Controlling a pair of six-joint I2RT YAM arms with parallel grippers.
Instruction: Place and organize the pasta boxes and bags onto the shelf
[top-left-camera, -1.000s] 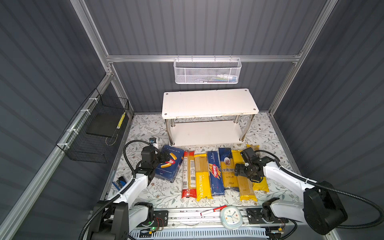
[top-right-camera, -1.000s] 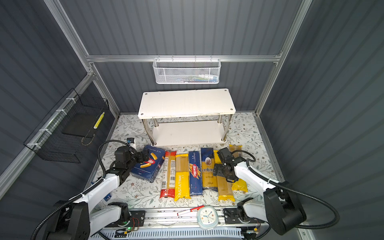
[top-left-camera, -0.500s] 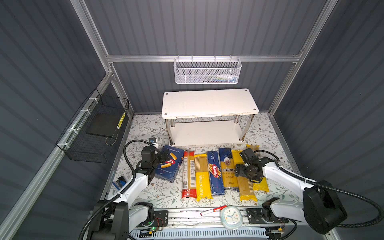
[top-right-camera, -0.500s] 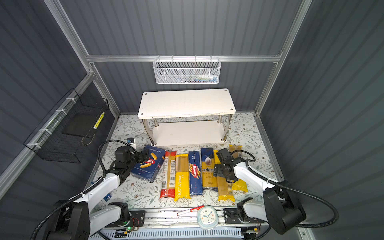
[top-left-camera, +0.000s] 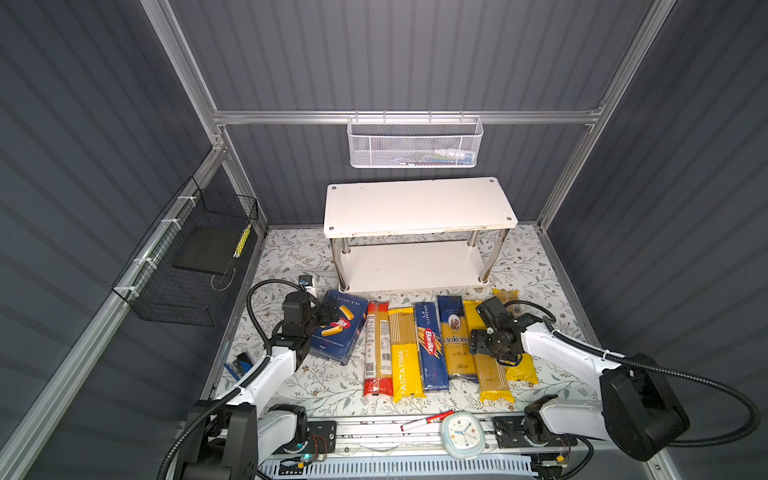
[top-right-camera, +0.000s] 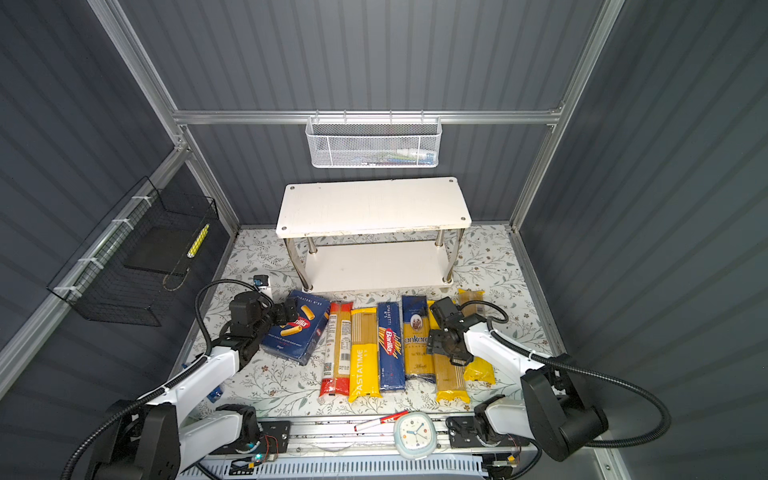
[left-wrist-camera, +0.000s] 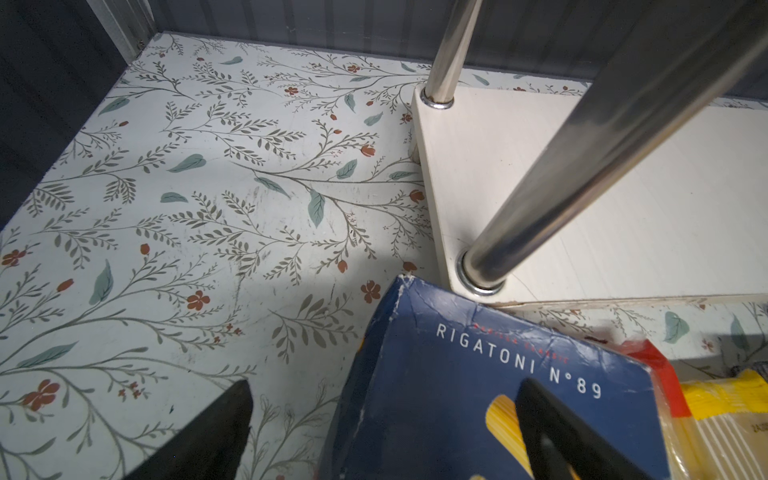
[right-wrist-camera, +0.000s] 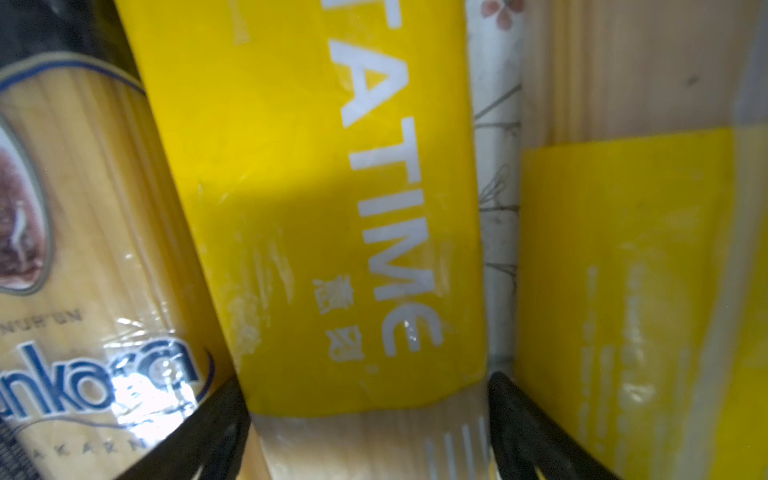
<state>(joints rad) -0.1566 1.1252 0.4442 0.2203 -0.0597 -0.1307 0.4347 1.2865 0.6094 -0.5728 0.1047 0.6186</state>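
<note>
Right gripper (right-wrist-camera: 368, 384) hangs low over the row, jaws standing on either side of one PASTATIME bag (right-wrist-camera: 332, 208), right at its edges; whether they pinch it I cannot tell. My left gripper (left-wrist-camera: 384, 386) is spread, one finger over the floral mat (left-wrist-camera: 208, 187) and one over the rigatoni carton (left-wrist-camera: 457, 395), astride its edge. One shelf (top-left-camera: 419, 208), two white boards on four chrome legs, stands at the back. I count seven packs in a row on the mat before it. Two are dark blue cartons: the wide rigatoni one at the left end and the narrow spaghetti carton (top-left-camera: 430, 345) mid-row. Five are slim bags: the red-ended bag (top-left-camera: 376, 345) beside the rigatoni carton, a second PASTATIME bag (top-left-camera: 405, 357) next, the ankara bag (top-left-camera: 455, 332) right of the spaghetti carton, then the straddled one, and a third PASTATIME bag (top-left-camera: 521, 370) at the right end.
</note>
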